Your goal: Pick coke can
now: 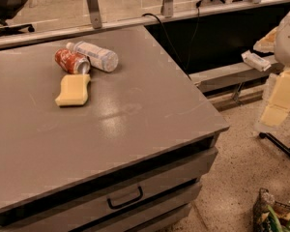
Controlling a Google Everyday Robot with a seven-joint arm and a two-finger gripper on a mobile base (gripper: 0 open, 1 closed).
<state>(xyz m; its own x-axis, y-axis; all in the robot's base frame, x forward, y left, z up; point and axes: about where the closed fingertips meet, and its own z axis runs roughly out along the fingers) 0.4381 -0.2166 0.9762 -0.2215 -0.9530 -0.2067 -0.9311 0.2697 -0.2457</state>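
Observation:
The coke can (71,61) is red with white markings and lies on its side on the far left part of the grey table top (135,115). It touches a white plastic bottle (93,55) lying just behind it on the right. A flat yellow sponge (73,90) lies right in front of the can. My gripper (261,52) is at the far right, off the table's right edge and well away from the can, with the white arm (287,37) behind it. It holds nothing.
The table has drawers with a dark handle (125,198) on its front. A black cable (176,47) runs down behind the right edge. A rail with metal posts (93,6) stands at the back. A basket (275,214) sits on the floor at bottom right.

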